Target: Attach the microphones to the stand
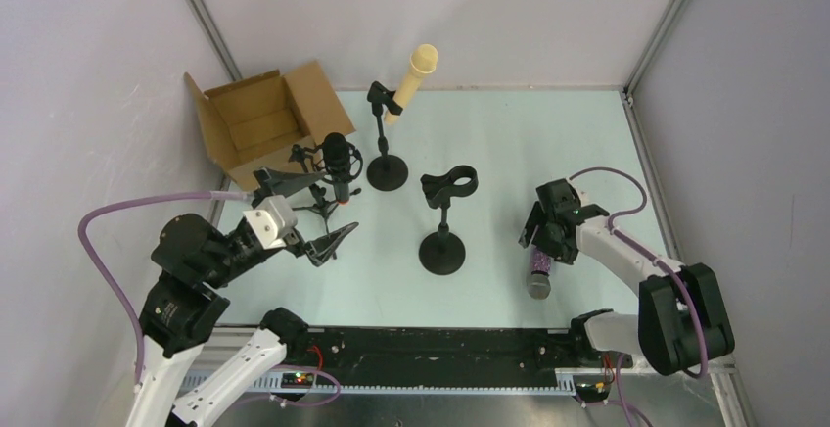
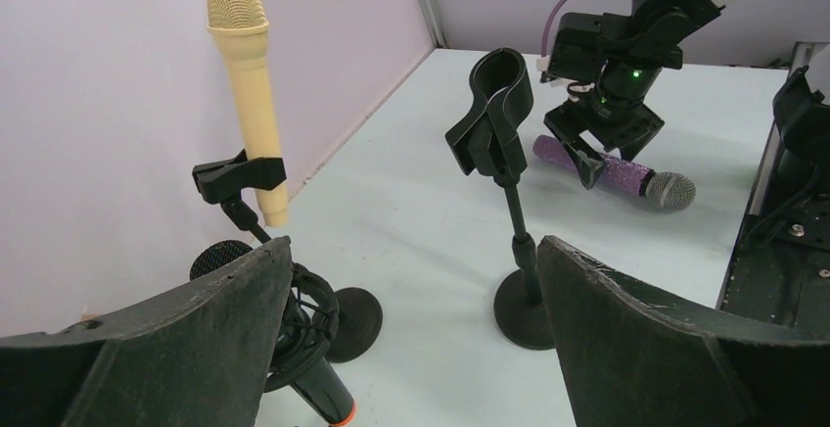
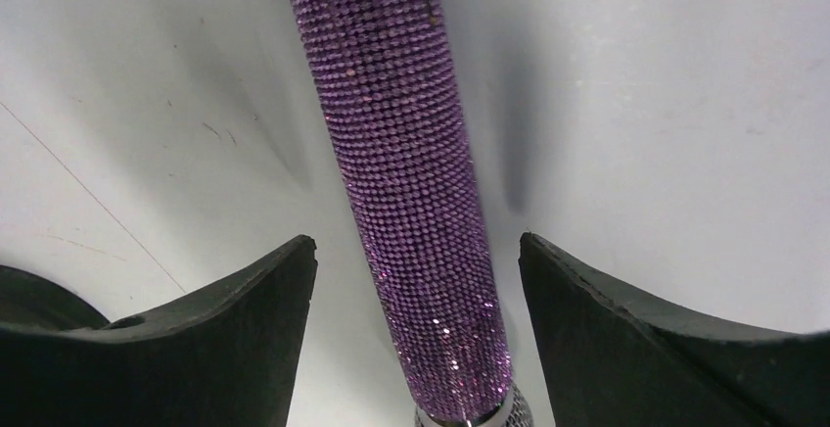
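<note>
Right gripper [image 3: 418, 246] fingers fill the bottom of the right wrist view. The jaws are spread, one on each side of the purple glitter microphone [image 3: 411, 153], with a visible gap on both sides. The purple glitter microphone lies flat on the table [image 1: 509, 143] on the right, its silver mesh head pointing toward the near edge.

Left gripper [image 2: 413, 251] is also spread wide and grips nothing. It hangs above the left part of the table, just beside the black microphone [image 1: 337, 156]. The black microphone sits in a ring-shaped holder on a small stand [image 1: 323, 207]; its orange end shows at the bottom of the left wrist view.

The cream microphone [image 1: 413, 76] is held in the clip of the rear stand [image 1: 386, 170], tilted, with its head up and pointing toward the back wall.

The centre stand [image 1: 442, 249] is upright between the two arms, well apart from the purple glitter microphone.

An open cardboard box [image 1: 256, 118] lies at the far left corner.
</note>
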You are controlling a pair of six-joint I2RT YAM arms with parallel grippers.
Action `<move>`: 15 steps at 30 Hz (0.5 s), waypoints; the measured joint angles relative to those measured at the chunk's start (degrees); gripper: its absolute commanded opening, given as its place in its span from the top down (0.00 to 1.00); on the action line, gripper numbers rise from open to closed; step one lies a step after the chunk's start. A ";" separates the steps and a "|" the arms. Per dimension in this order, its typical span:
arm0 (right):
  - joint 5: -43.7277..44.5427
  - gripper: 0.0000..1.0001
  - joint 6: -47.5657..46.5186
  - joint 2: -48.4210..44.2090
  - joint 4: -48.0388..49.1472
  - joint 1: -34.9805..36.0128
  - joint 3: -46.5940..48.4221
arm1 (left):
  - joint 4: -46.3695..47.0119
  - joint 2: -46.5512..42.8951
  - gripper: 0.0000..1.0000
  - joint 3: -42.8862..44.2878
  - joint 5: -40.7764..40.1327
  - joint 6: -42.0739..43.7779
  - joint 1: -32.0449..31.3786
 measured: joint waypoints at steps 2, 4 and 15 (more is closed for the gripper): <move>-1.27 0.27 -0.74 1.66 1.03 0.00 0.00 | 0.00 0.00 0.02 0.00 0.00 0.02 0.02; -1.97 0.34 -1.20 2.78 1.88 0.00 -0.04 | 0.00 0.00 0.02 0.00 -0.02 0.07 0.00; -2.80 0.87 -3.30 0.28 1.99 0.00 -1.18 | -0.02 0.00 0.02 0.85 0.98 0.46 0.02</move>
